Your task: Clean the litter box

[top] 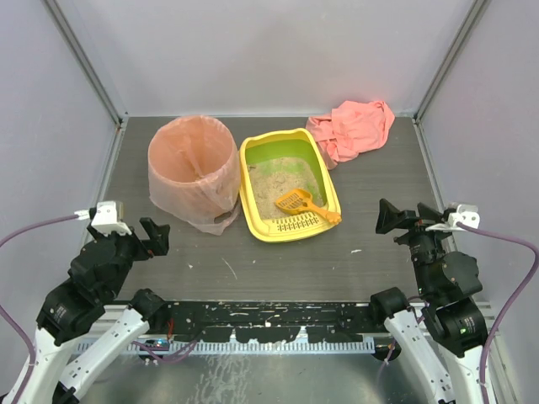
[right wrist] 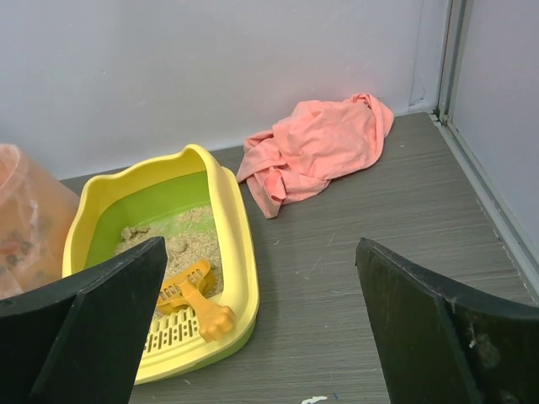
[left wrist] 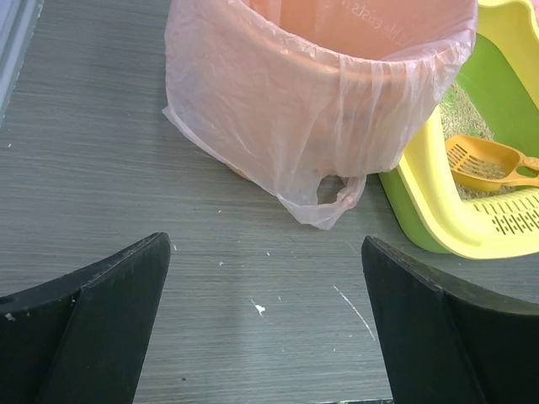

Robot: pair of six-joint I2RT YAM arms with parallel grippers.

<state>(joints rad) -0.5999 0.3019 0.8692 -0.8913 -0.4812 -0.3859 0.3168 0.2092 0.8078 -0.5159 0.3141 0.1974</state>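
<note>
The litter box [top: 248,189] sits mid-table, its slotted grate end nearest the arms and a thin layer of sandy litter [top: 274,189] inside with a few lumps. It looks like stiff, thin moulded plastic: light as a shell and smooth, so probably slippery. The loose litter would slide if it were tipped. The rolled yellow rim seems the only sound hold on it, best on a long side, kept level.

An orange scoop [top: 305,204] lies in the litter, its handle resting over the grate and pointing towards the right arm. It is rigid and slight, and the handle end is likely the easiest thing to pinch.

A round bin [top: 192,172] lined with a pink bag stands just left of the box, the bag seeming to touch its rim. A crumpled pink cloth [top: 352,128] lies beyond the far right corner of the box.

The left gripper [top: 156,238] and right gripper [top: 386,217] hover over the table [top: 278,265] near its front edge, both wide apart and empty.
</note>
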